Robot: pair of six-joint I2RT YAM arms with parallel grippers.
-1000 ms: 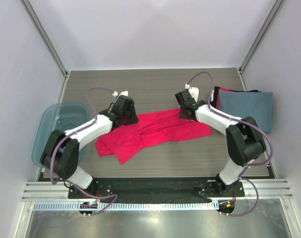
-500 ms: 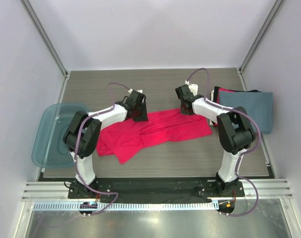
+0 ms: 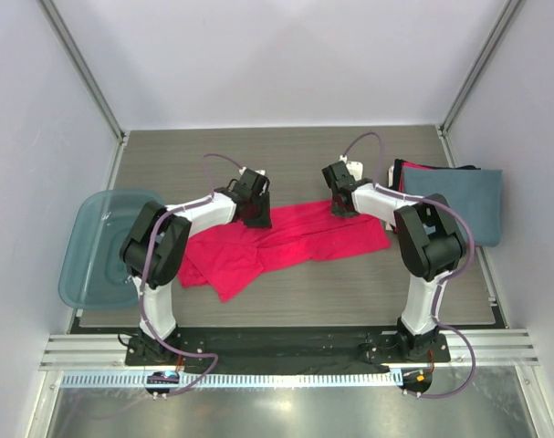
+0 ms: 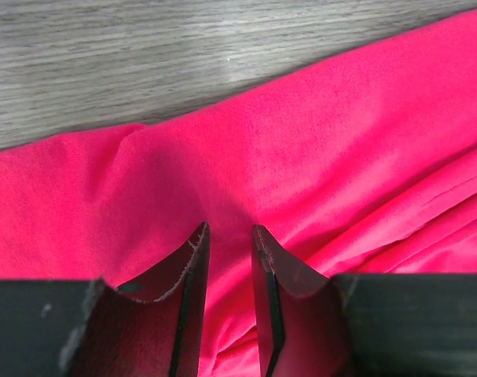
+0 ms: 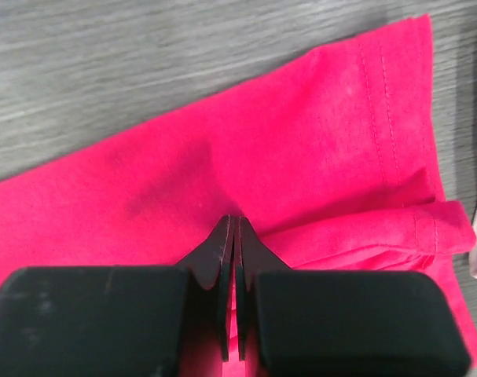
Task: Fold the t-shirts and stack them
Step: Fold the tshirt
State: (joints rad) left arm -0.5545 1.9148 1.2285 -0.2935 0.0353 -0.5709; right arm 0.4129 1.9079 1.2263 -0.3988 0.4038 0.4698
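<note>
So here's where you're at. The bright pink-red cotton t-shirt is lying unfolded and rumpled across the middle of the grey wood-grain tabletop. It's stretching sideways between your two arms, and its left end is bunching into loose folds toward the near side.

Your left gripper is sitting down on the shirt, just inside its far edge. Its fingers are standing slightly apart, with pink cloth showing through the narrow gap and both tips touching the fabric.

Your right gripper is sitting on the shirt's right end, near the far edge. The stitched hem is running just to the right of it, and a rolled fold is trailing off sideways from the tips. Those fingers are pressing flat together. I honestly can't tell whether a layer of cloth is getting nipped between them or they're just resting on top.

Over on the right side of the table, a folded slate blue-grey t-shirt is lying flat, near the pink one but not touching it. A red folded edge and a black folded edge are peeking out from under its far-left corner.

A translucent blue plastic bin is sitting at the table's left edge, apart from the shirt.
</note>
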